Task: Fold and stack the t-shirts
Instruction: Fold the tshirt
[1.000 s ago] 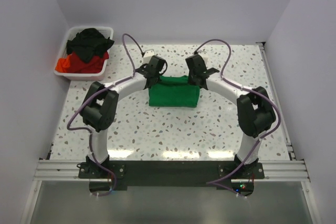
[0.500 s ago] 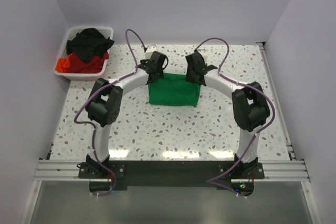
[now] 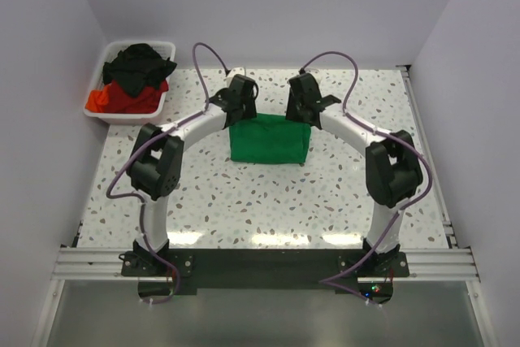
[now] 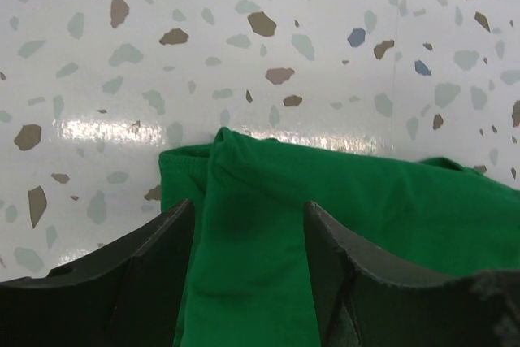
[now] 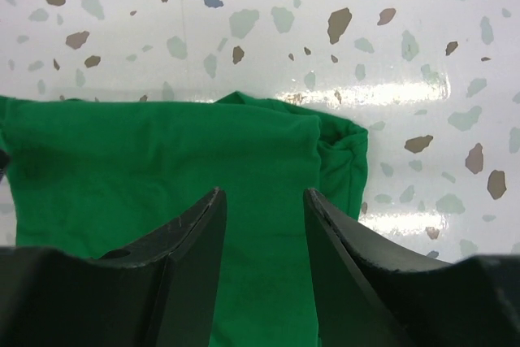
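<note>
A bright green t-shirt (image 3: pixel 268 142) lies folded into a small rectangle in the middle of the table. My left gripper (image 3: pixel 240 111) hovers over its far left corner, and my right gripper (image 3: pixel 301 110) over its far right corner. In the left wrist view the left gripper (image 4: pixel 248 229) is open, with green t-shirt cloth (image 4: pixel 390 217) lying flat below the gap, not pinched. In the right wrist view the right gripper (image 5: pixel 264 213) is open too, above the green t-shirt (image 5: pixel 122 160). A black t-shirt (image 3: pixel 140 64) and a red t-shirt (image 3: pixel 114 100) lie heaped in the bin.
A white plastic bin (image 3: pixel 122 116) stands at the table's far left corner. The speckled tabletop (image 3: pixel 268 201) spreads around the green shirt. Purple cables loop above both arms. Walls close in on the left, right and far sides.
Both grippers went from shut to open and let go of the green shirt's far edge. They shifted slightly toward the far side, and the shirt now lies flat.
</note>
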